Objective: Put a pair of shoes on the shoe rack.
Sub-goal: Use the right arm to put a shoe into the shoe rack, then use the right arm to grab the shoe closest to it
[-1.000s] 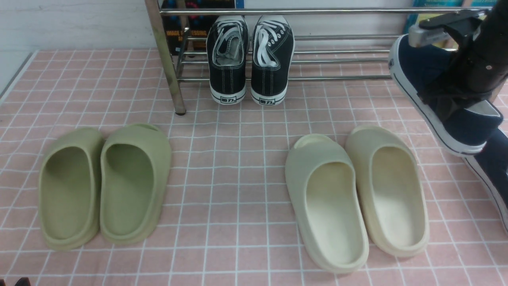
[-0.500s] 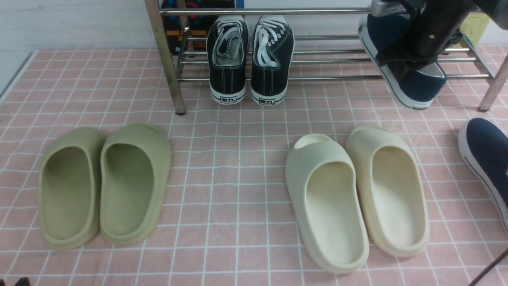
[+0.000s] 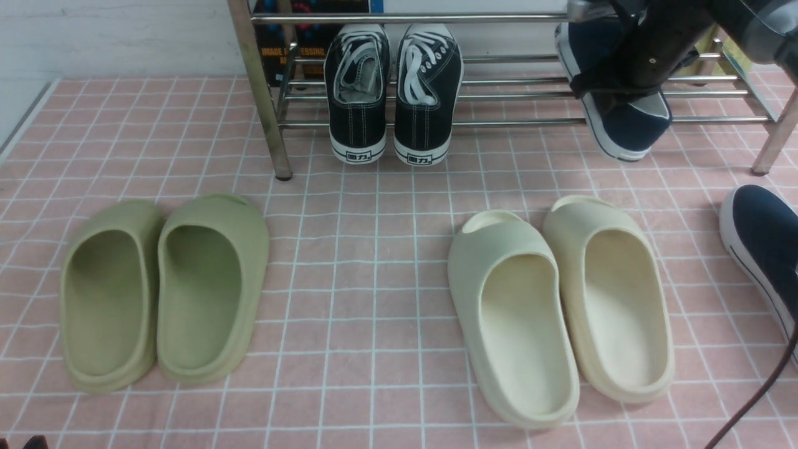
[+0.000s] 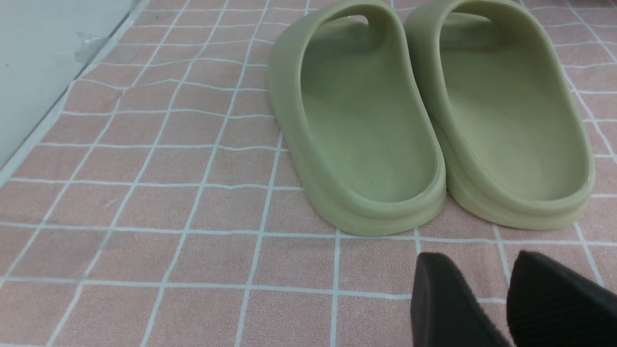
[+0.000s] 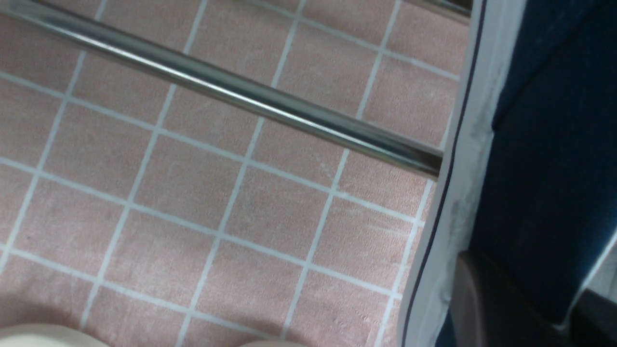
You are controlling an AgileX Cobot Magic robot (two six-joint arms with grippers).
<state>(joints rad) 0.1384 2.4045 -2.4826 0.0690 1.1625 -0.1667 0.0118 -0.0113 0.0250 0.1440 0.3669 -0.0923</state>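
Right arm has carried the navy shoe point(image 3: 614, 112) up and leftward from the right edge – it now sits over the right end of the rack point(image 3: 499, 121), upper right of frame, well right of the black sneakers point(image 3: 393, 93). Right claw point(image 3: 629, 87) is clamped on the shoe's collar; the wrist view shows one pad point(image 5: 482, 299) against the navy canvas beside the white sole point(image 5: 462, 193). Key relation: the shoe's long axis runs across the bars, toe up toward the back, heel tipped down and hanging in front of the front bar point(image 5: 231, 91). I can't tell if the sole touches a bar yet. My read is it can be released about where it is and will stay on the rack. Other navy shoe point(image 3: 764, 249) lies on the floor at the right edge, below the rack's right leg, so the right arm is much the nearer for it. Left claw point(image 4: 482, 270) hovers low just in front of the green slides point(image 4: 429, 120), pads slightly apart, holding nothing. Cream slides point(image 3: 561, 312) sit untouched at centre right.
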